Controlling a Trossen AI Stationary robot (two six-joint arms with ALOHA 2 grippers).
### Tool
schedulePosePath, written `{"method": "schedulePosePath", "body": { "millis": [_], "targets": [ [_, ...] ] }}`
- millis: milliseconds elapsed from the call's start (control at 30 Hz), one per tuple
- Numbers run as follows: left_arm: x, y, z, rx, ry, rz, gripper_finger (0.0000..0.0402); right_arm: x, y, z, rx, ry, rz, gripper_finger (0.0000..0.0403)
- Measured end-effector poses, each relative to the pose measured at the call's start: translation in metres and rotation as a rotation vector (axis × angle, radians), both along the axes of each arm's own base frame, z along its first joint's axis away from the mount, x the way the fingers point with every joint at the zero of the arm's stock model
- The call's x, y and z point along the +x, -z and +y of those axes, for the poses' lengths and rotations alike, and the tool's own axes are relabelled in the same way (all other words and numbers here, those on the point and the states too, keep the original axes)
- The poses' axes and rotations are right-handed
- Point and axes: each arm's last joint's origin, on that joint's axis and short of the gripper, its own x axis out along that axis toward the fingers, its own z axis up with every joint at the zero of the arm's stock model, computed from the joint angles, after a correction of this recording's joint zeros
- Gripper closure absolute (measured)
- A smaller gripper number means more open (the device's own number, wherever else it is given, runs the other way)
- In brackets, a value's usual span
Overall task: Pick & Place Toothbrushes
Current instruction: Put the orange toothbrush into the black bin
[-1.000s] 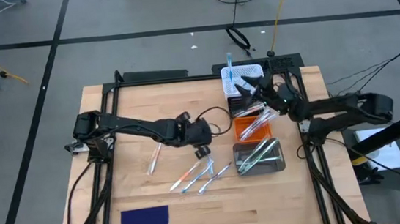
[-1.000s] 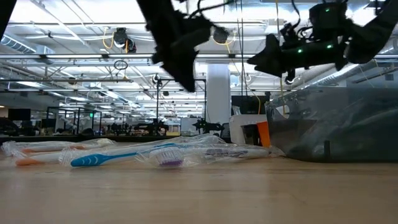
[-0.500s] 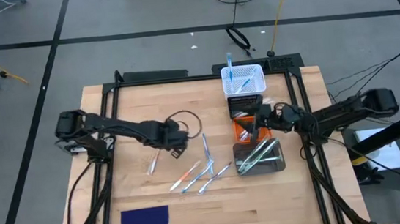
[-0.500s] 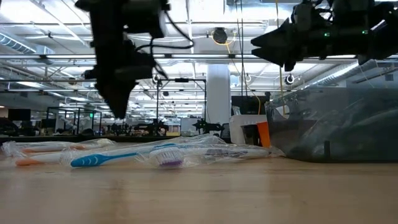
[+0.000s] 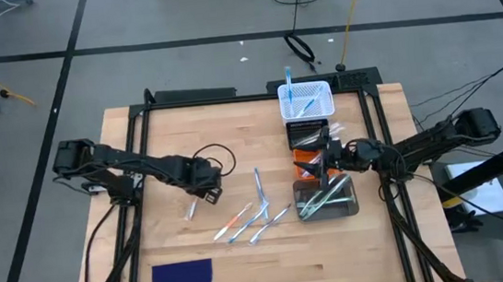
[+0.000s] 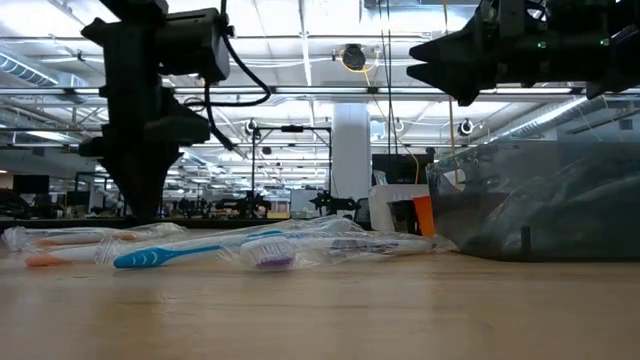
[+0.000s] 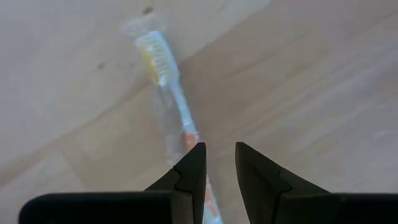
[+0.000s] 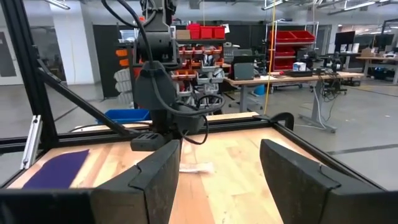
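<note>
Left wrist view puts me right over the work: the left gripper (image 7: 214, 171) hangs just above the table (image 7: 323, 93) with its two dark fingers (image 7: 189, 171) set narrow, a slim gap between them and nothing in it. Just ahead of those tips lies a wrapped toothbrush (image 7: 171, 106), a thin pale-blue stick with a yellowish bristle head at the end farthest from the gripper and an orange accent where the handle passes beside the nearer finger. Its long axis runs almost straight away from the tool, leaning a little to one side, so the jaws straddle the handle crosswise. I judge it very light and stiff, but the clear wrapper looks slick and crinkly, so a pinch on the handle middle, well back from the bristles, should hold best; it lies flat, so the tips must come right to the wood. Farther out from this gripper, toward the other arm, a loose fan of more toothbrushes (image 5: 257, 216) points several ways. Beyond them the right gripper (image 5: 331, 155) stands above the orange bin (image 5: 303, 161), fingers spread wide and empty, with the clear bin (image 5: 348, 208) just on its near side and the white basket (image 5: 321, 89) on its far side, each holding brushes already.
</note>
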Motion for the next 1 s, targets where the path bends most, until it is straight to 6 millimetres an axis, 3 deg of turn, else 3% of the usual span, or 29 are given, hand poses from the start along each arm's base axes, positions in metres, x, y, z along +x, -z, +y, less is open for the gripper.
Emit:
{"method": "schedulePosePath", "body": {
  "millis": [367,1000],
  "targets": [
    [-0.0088,0.0008,-0.0001,-0.012,-0.002,0.094,0.0314,0.0002,0.0023,0.0,-0.004,-0.001,0.024,0.0188],
    [-0.0076,0.0009,-0.007,-0.089,0.038,0.084,0.0313,0.0003,0.0031,0.0,-0.005,-0.001,0.033,0.0188]
  ]
}}
